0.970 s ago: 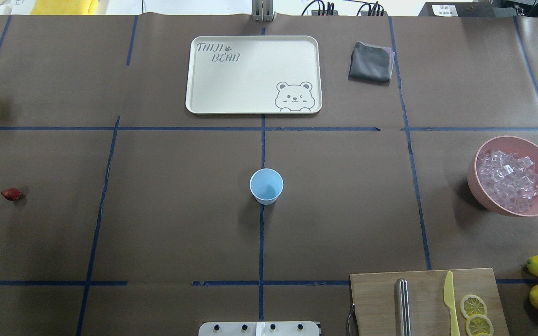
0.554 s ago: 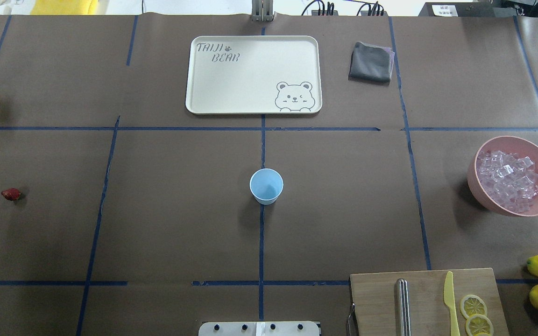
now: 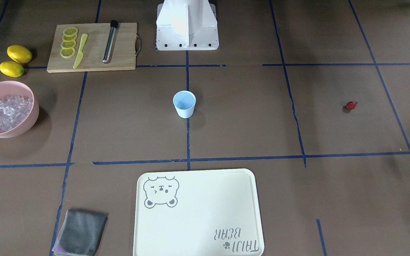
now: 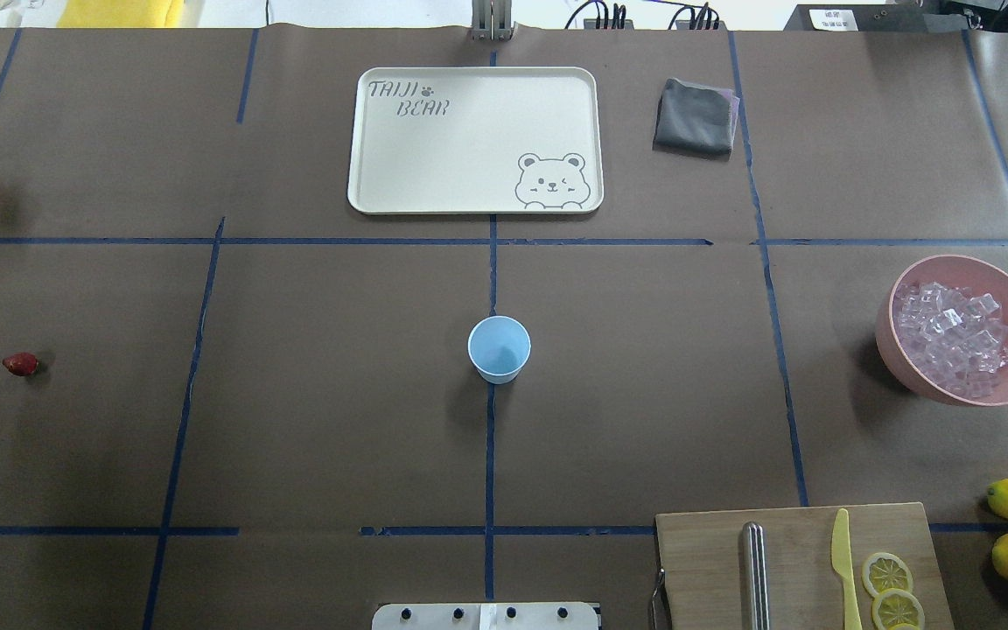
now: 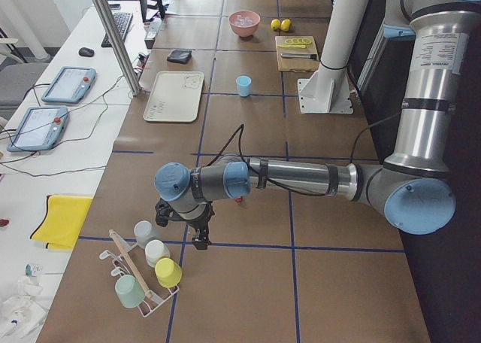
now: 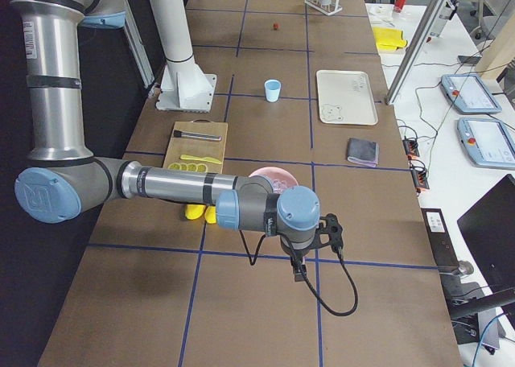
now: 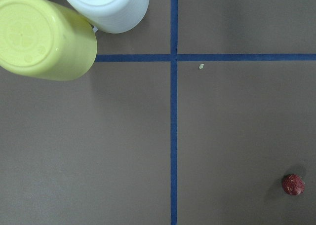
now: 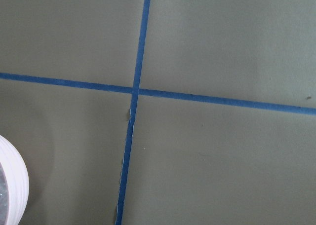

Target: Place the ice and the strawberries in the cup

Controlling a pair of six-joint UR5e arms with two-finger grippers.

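Brown paper gridded with blue tape covers the surface (image 4: 338, 420); a white desk (image 5: 90, 125) runs alongside. The cup (image 4: 499, 349) stands upright at centre, the strawberry (image 4: 20, 364) well apart at its 9 o'clock, and the ice (image 4: 950, 337) fills a pink bowl (image 4: 887, 337) at 3 o'clock. The left end effector (image 5: 183, 234) and the right end effector (image 6: 310, 258) are both open.

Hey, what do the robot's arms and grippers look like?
The left arm and right arm are silver tubes with pale blue joint caps. The left gripper and right gripper are black, each with a black cable trailing from the wrist.
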